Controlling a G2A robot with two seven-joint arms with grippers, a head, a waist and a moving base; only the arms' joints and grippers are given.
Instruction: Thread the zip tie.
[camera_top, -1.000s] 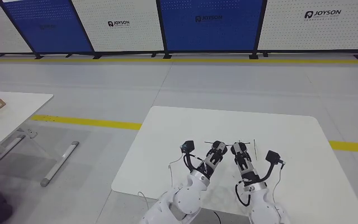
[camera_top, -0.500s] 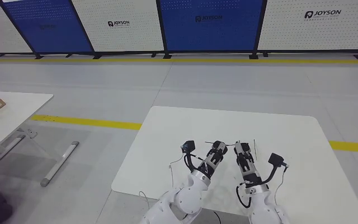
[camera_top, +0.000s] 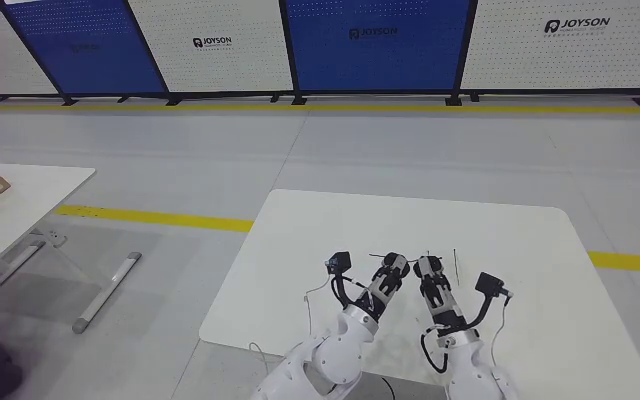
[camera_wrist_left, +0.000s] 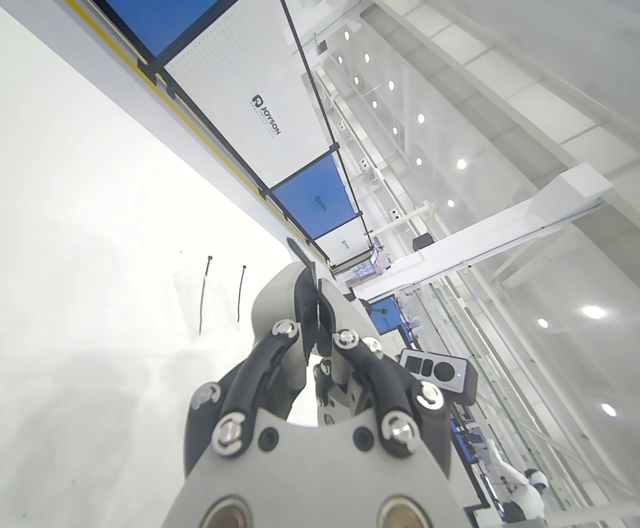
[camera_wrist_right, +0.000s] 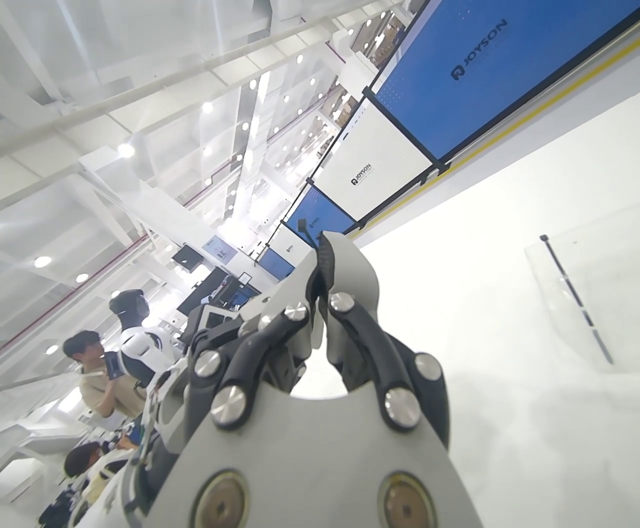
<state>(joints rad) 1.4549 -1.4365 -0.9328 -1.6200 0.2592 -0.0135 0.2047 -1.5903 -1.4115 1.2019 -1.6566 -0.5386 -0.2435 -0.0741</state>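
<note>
Left pincer (camera_wrist_left: 314, 280) is clamped tight on a zip tie tip (camera_wrist_left: 299, 252), which pokes out past its fingertips. Right pincer (camera_wrist_right: 322, 252), just beside it, is closed on a zip tie head (camera_wrist_right: 303, 226). A spare tie (camera_wrist_left: 204, 295) and a second tie (camera_wrist_left: 241, 294) lie side by side on the white desk (camera_wrist_left: 100, 200).

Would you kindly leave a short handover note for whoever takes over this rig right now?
Left gripper: shut on the zip tie tail, whose tip pokes out past the fingertips.
Right gripper: shut on the zip tie head, which sticks out free.
Both are over the white table, close together; I cannot tell whether they hold one tie.
Spare zip ties lie on the table.
Done: both ends gripped.
Left: feed the tail through the head and pull.
</note>
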